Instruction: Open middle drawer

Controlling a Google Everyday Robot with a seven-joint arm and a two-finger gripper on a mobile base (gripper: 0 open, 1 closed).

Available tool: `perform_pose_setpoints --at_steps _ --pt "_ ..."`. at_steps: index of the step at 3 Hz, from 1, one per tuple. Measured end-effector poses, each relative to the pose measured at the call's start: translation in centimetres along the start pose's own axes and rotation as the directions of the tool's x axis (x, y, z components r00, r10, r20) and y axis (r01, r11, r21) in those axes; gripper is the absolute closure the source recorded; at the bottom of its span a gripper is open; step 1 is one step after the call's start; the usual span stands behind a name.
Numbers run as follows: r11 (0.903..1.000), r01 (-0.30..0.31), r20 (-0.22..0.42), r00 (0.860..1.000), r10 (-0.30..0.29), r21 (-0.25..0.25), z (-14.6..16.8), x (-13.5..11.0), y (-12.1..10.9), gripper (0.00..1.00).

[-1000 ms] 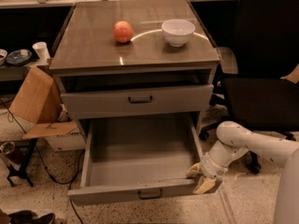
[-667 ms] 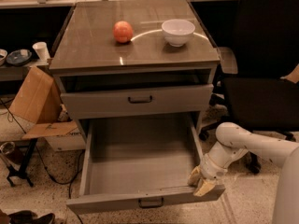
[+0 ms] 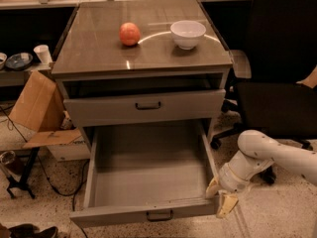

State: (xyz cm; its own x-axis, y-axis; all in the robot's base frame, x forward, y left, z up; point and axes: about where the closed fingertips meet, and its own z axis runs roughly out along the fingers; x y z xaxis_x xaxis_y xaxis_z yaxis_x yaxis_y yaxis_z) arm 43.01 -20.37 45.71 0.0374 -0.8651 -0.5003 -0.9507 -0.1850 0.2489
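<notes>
The wide, shallow grey middle drawer [image 3: 148,181] stands pulled far out from the low part of the grey metal cabinet, reaching toward the near side of the room. Its inside is plain grey and bare. Its front panel is low, with a small black loop handle [image 3: 159,214] at the centre. The whole drawer sits a little askew, its near left corner reaching slightly nearer than the right.

The gripper [image 3: 220,197] is at the drawer's near right corner, on the end of a white, rounded robot arm [image 3: 277,155] that comes in low from the right above the speckled floor. Its yellowish fingers [image 3: 213,186] are set loosely about the right end of the front panel, one just inside the drawer and the other outside it, letting go of that end.

Above the open drawer is a grey drawer with a taller front [image 3: 143,107] and its own black handle, with a dark gap over it. On the cabinet's glossy brown surface [image 3: 94,48] rest a round orange-red fruit [image 3: 129,33] and, to its right, a white ceramic bowl [image 3: 187,33], near each other but apart. A black office chair [image 3: 282,78] stands to the right of the cabinet. A brown cardboard box [image 3: 37,103] leans to the left.
</notes>
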Motion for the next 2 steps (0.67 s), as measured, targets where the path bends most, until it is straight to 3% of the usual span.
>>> perform_pose_setpoints --at_steps 1,2 --pt "0.9997 0.01 -0.004 1.0 -0.01 0.021 -0.66 -0.85 -0.2 0.09" --pt "0.9997 0.01 -0.004 1.0 -0.01 0.021 -0.68 -0.89 -0.22 0.0"
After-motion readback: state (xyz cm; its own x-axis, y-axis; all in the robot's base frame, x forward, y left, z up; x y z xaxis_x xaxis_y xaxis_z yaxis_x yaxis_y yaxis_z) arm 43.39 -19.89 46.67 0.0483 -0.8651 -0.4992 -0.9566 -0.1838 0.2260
